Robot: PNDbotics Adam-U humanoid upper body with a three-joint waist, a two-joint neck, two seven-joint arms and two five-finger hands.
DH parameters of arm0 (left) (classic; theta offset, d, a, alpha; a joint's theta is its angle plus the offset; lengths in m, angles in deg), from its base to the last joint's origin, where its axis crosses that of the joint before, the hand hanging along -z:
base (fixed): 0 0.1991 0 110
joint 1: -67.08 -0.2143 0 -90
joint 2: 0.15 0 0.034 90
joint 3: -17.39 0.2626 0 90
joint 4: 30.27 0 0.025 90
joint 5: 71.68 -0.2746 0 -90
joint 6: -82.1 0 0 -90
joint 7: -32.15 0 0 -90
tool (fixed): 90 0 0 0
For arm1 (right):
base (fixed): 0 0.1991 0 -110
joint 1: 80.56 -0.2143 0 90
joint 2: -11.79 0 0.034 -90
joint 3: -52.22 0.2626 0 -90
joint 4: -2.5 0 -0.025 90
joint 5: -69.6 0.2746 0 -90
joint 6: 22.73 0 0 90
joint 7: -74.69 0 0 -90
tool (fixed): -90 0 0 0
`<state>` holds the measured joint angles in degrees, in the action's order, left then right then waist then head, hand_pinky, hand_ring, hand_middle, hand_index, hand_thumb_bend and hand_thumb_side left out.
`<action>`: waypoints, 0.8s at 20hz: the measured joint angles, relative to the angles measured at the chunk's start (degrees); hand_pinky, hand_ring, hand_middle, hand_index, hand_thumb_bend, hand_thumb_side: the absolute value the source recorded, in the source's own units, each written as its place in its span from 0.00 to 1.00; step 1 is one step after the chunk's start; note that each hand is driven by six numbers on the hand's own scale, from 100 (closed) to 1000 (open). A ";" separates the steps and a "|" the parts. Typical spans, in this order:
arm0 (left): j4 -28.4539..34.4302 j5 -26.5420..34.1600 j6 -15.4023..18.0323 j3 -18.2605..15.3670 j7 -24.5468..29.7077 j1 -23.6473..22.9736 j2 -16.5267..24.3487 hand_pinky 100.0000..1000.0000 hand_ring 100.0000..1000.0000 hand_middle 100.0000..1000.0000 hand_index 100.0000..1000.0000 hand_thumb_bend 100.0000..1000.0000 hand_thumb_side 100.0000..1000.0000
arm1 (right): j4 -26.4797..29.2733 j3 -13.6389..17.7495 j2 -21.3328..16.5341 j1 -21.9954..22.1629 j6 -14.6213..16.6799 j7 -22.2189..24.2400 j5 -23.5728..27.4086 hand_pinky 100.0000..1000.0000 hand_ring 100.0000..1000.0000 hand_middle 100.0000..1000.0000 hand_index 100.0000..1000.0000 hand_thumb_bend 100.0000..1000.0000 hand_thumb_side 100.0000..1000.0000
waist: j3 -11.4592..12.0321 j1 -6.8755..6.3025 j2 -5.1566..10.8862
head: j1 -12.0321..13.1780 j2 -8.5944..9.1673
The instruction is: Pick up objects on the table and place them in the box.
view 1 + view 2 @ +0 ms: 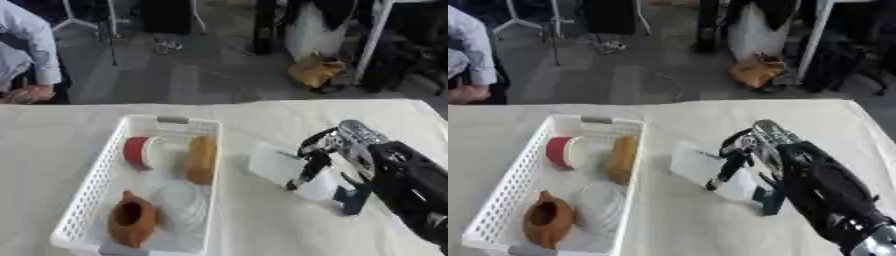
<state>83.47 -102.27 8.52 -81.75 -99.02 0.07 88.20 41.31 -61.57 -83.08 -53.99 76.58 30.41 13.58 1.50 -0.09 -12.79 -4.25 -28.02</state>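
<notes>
Both views look down from the robot's head onto the cloth-covered table [262,225], facing the far floor. Set side by side, they share the white basket [87,190] at left and the right hand [798,160], seen close.

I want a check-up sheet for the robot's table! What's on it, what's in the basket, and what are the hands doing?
Surface: table under a cream cloth.
Job's things: white basket at left holds a red-and-white roll, a tan loaf-shaped thing, a brown jug and a pale round thing; a white bottle with a dark spray head lies on the cloth beside the basket.
Clutter: nothing seen.
Hands: right hand on the white bottle, fingers curled at it; left hand not seen.
Cables: cable on the floor.
Surroundings: stands, bags, a seated person beyond.
</notes>
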 measured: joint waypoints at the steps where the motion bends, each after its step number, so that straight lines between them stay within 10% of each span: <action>1: 0.00 0.02 0.00 0.00 0.00 0.00 0.00 0.93 0.92 0.85 0.89 0.00 1.00 | -0.02 0.00 0.00 -0.08 0.12 -0.11 -0.01 0.07 0.42 0.55 0.66 0.32 0.71 | 0.00 0.00 0.00 | 0.00 0.00; 16: 0.00 0.09 0.00 -0.01 0.00 0.00 0.00 0.93 0.92 0.85 0.88 0.00 1.00 | 1.48 -0.76 0.01 -1.72 -0.30 -2.83 0.82 0.00 0.30 0.38 0.50 0.08 0.74 | -0.31 0.21 0.02 | 0.05 0.00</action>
<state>83.47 -102.18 8.52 -81.76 -99.02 0.07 88.19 42.79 -62.33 -83.08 -55.70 76.28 27.58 14.40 1.19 0.12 -12.78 -4.20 -28.02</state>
